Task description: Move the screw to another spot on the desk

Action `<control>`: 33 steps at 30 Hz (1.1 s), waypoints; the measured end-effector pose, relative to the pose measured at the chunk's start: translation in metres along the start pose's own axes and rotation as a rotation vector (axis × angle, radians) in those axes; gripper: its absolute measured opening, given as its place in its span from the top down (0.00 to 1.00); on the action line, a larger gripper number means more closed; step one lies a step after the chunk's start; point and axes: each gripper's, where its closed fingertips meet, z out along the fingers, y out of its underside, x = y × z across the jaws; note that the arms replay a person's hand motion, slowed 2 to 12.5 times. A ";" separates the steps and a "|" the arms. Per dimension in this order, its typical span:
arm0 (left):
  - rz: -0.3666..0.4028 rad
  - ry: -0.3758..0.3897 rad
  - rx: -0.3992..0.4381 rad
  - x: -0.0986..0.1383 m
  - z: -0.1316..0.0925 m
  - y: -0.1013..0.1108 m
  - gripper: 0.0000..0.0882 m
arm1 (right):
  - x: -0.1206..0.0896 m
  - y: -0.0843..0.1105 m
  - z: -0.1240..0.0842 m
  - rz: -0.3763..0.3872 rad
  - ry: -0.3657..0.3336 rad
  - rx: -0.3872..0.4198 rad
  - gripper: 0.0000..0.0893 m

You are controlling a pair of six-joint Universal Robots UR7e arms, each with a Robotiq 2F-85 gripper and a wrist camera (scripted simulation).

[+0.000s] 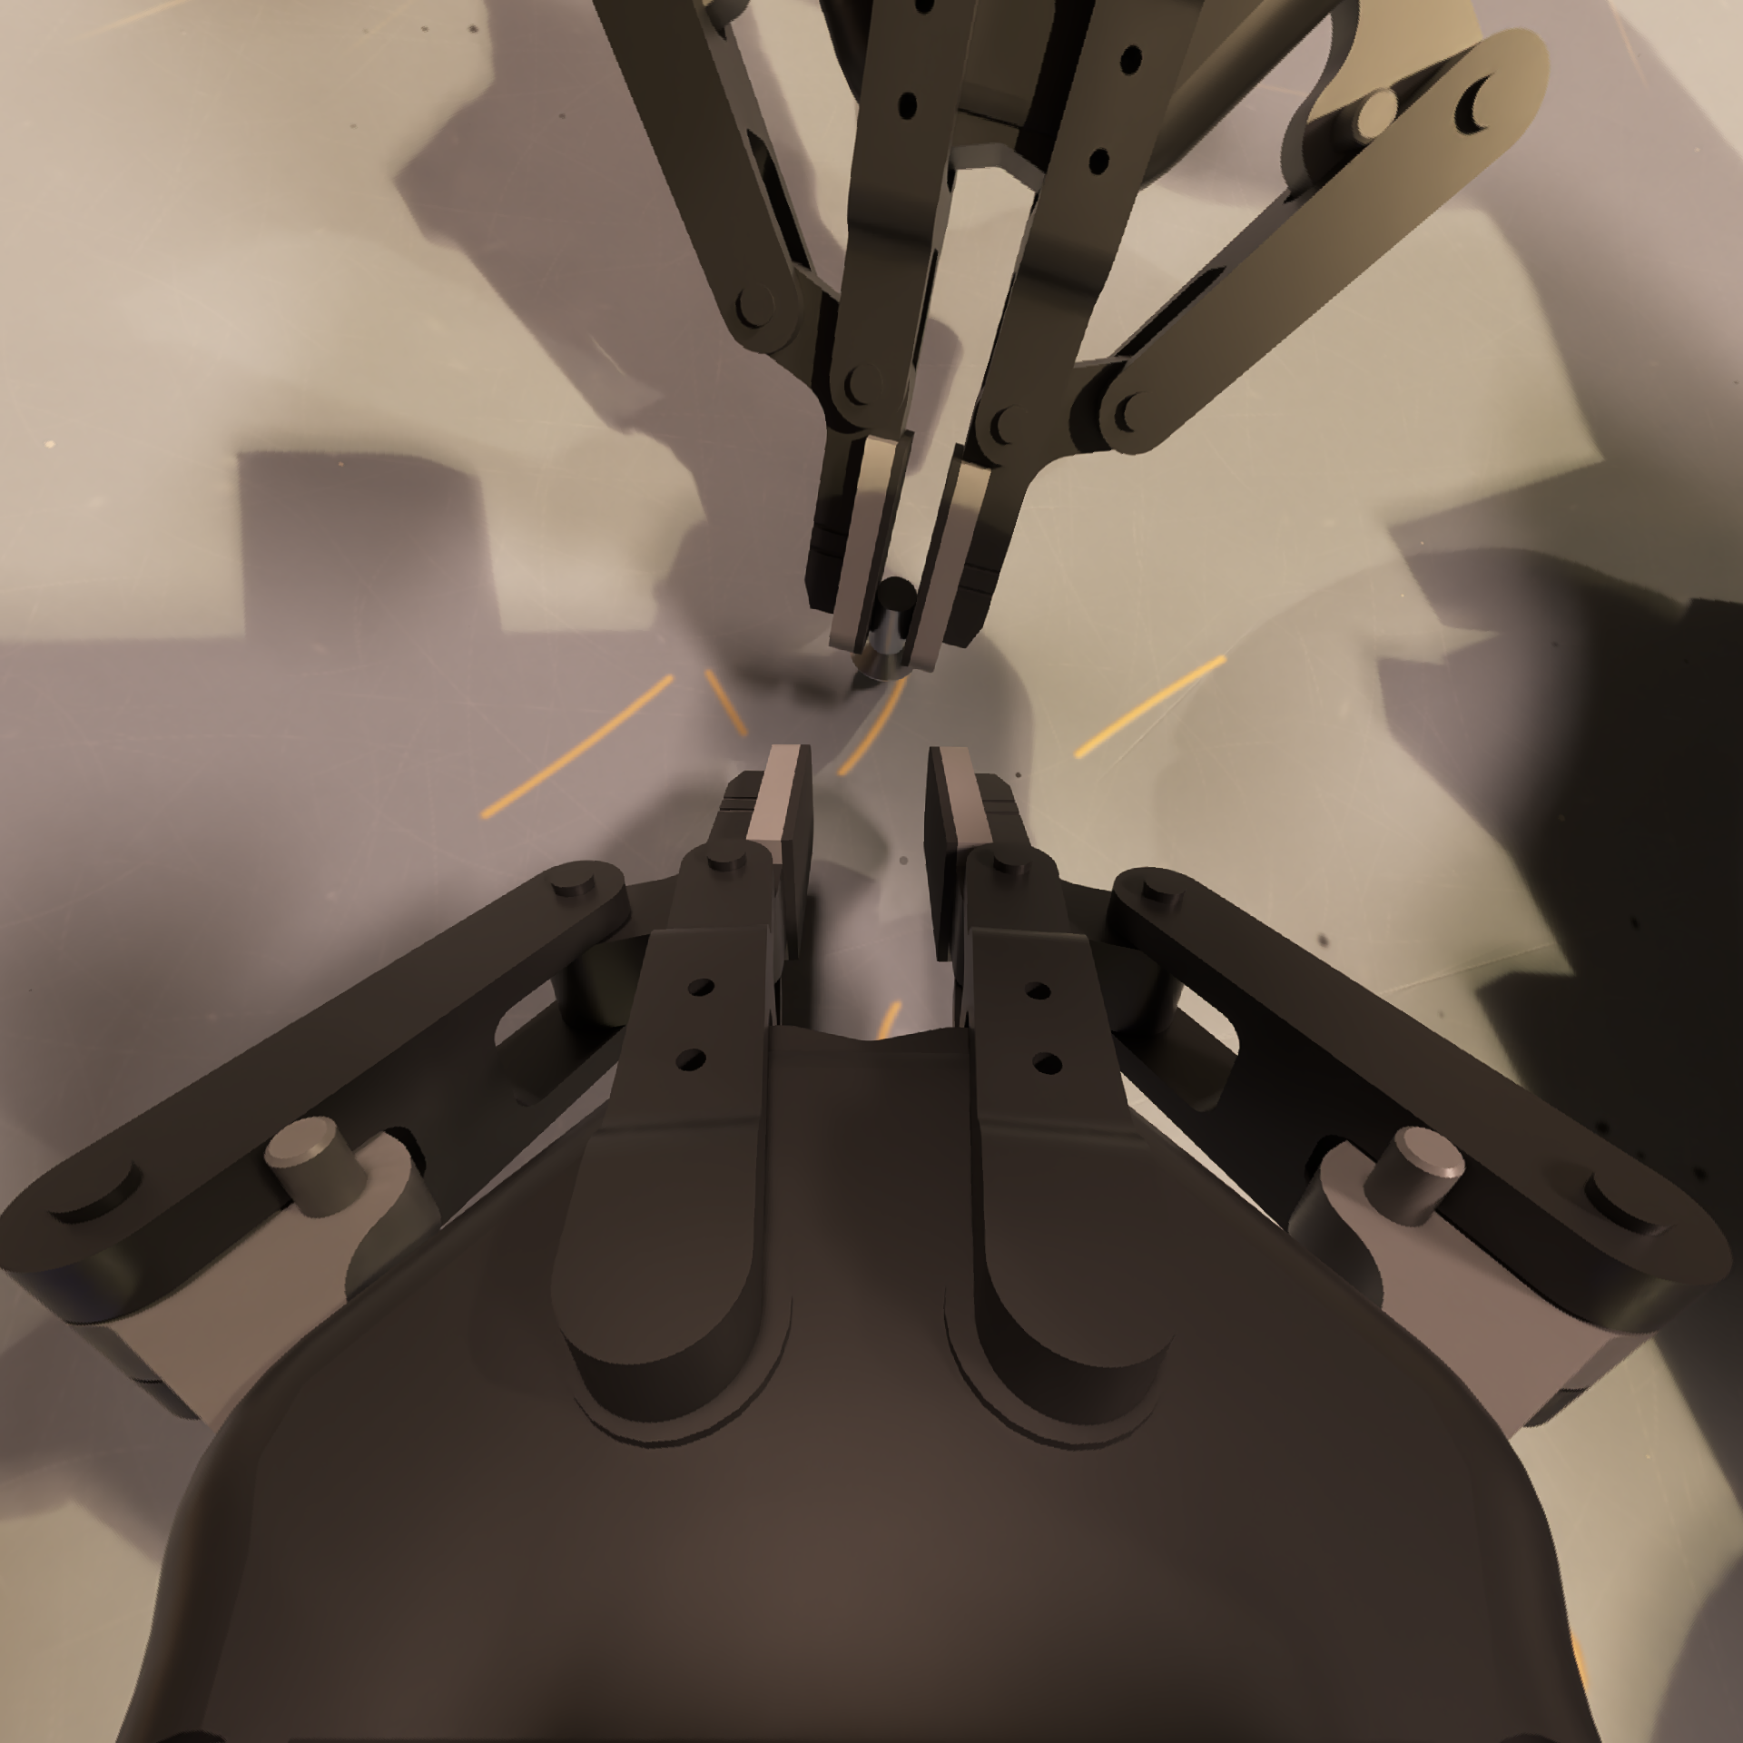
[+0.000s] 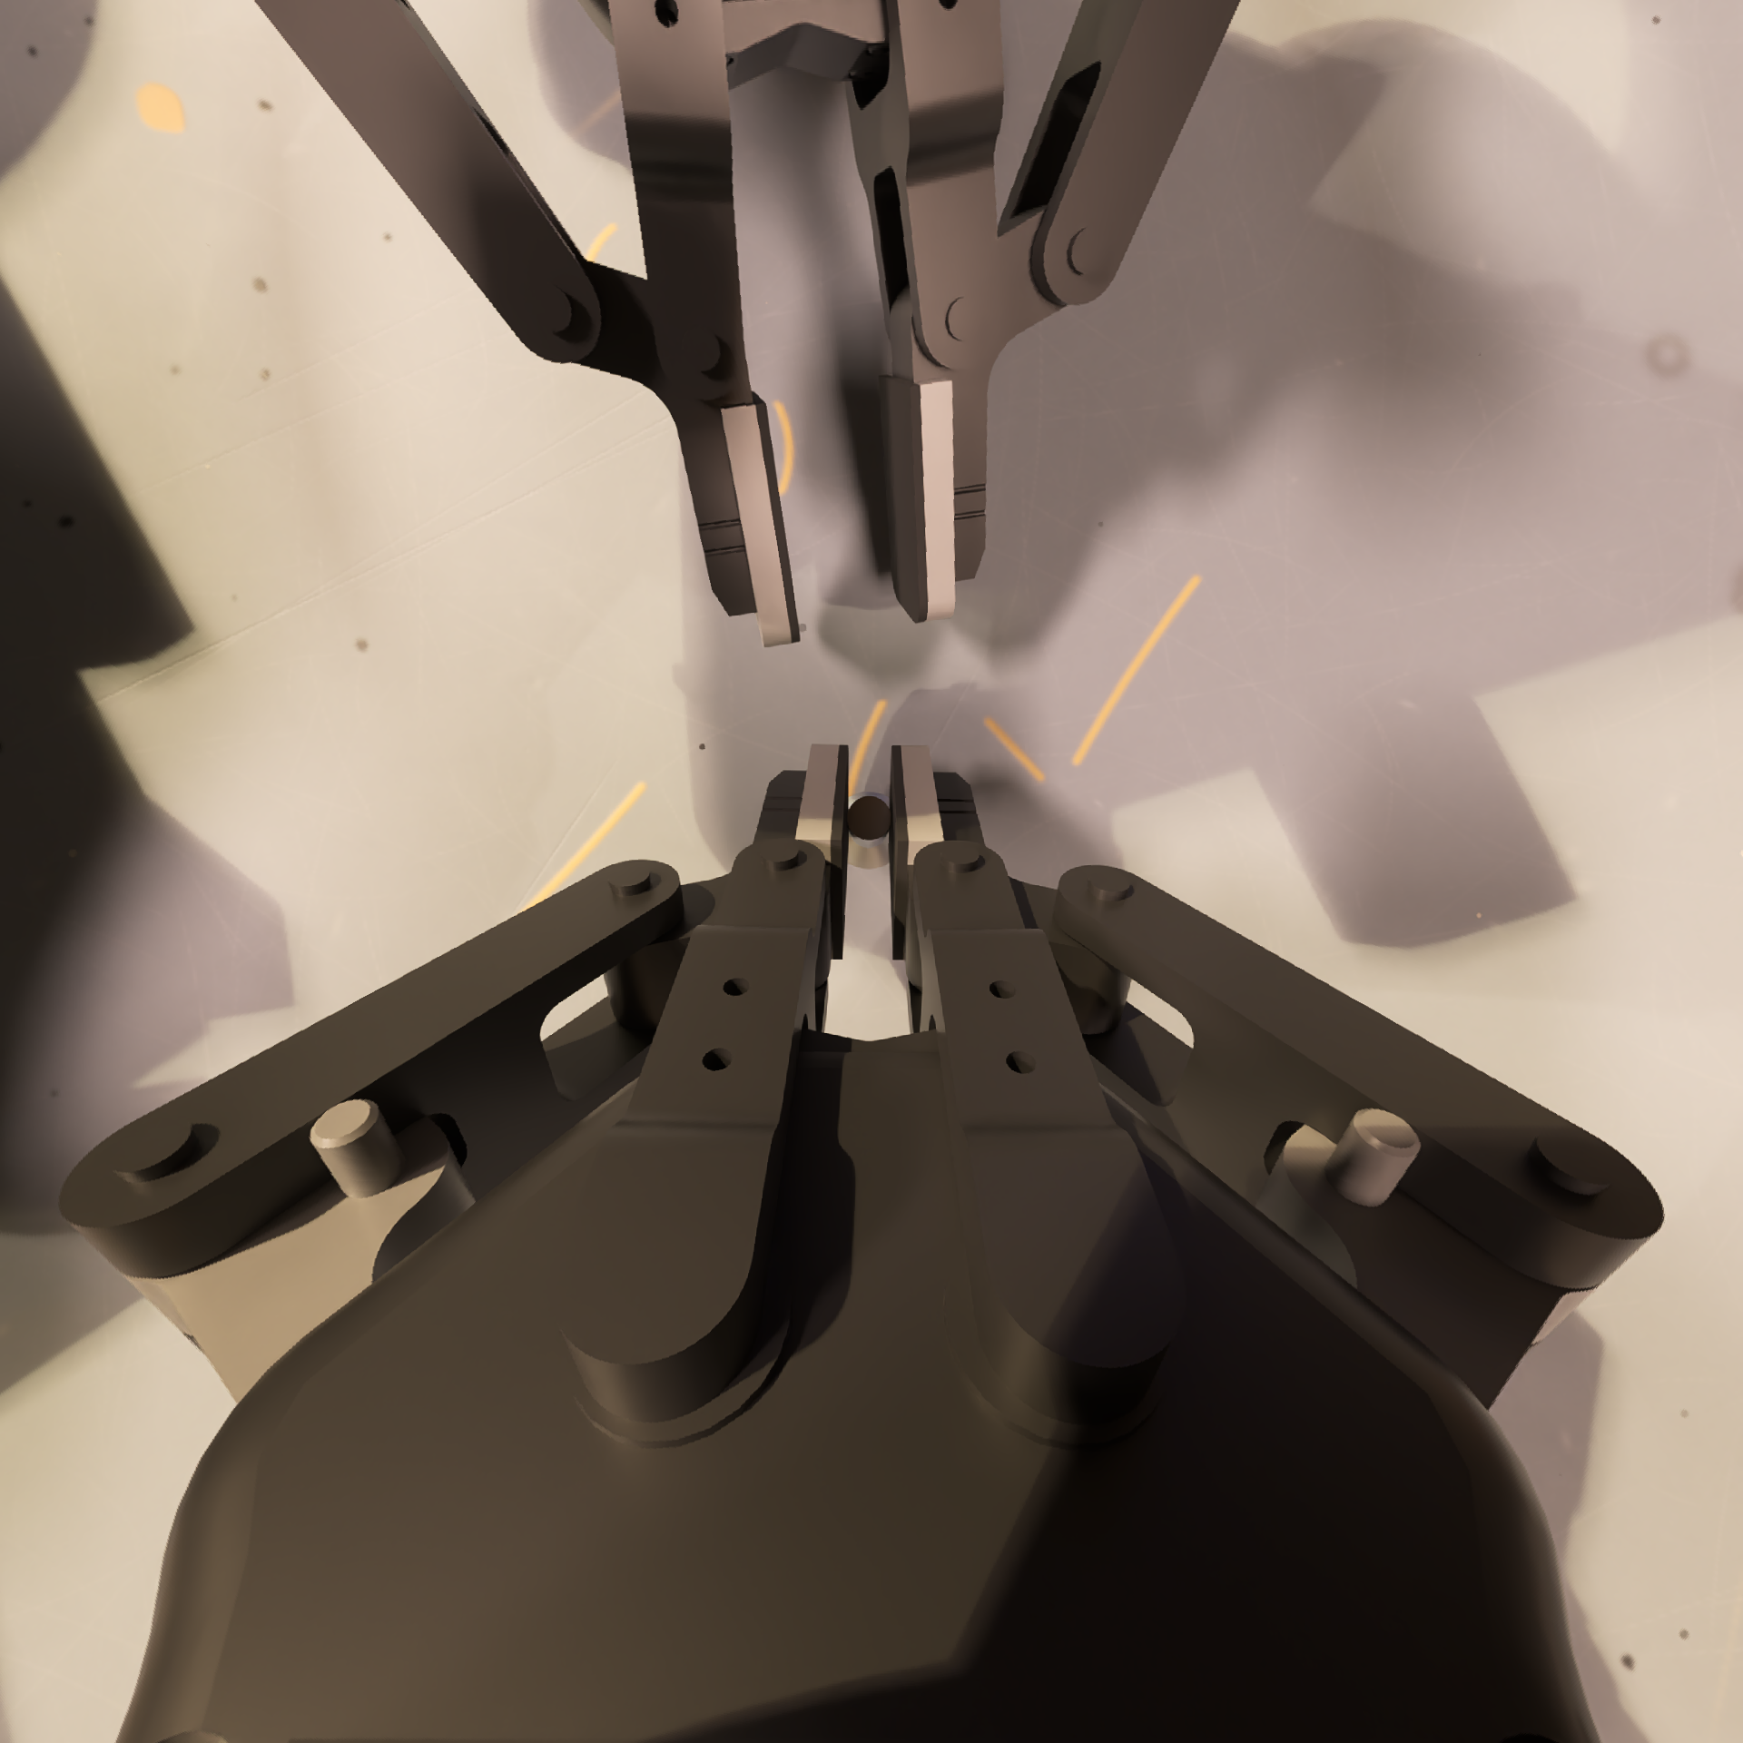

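Pale scuffed desk [image 1: 283,377] lies under the right gripper [image 2: 869,802] pinching the screw [image 2: 869,817], apparently near its tips, so it could slip toward the spread, empty left gripper [image 1: 854,792].

The screw [image 2: 868,817] sits between the two fingers of the right gripper [image 2: 869,788], just above the desk [image 2: 377,660]. The left gripper [image 1: 854,788] stands opposite, near it, fingertips toward fingertips, nothing between its fingers.
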 end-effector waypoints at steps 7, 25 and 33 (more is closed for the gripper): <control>0.000 0.001 0.000 0.001 0.000 0.000 0.75 | 0.001 -0.002 -0.005 0.013 0.003 0.025 0.91; -0.003 0.010 0.009 0.003 0.000 -0.003 0.75 | 0.010 0.001 -0.009 0.096 0.022 0.072 0.91; 0.003 0.012 0.005 0.005 0.001 -0.003 0.75 | 0.013 0.007 -0.002 0.048 0.053 0.028 0.91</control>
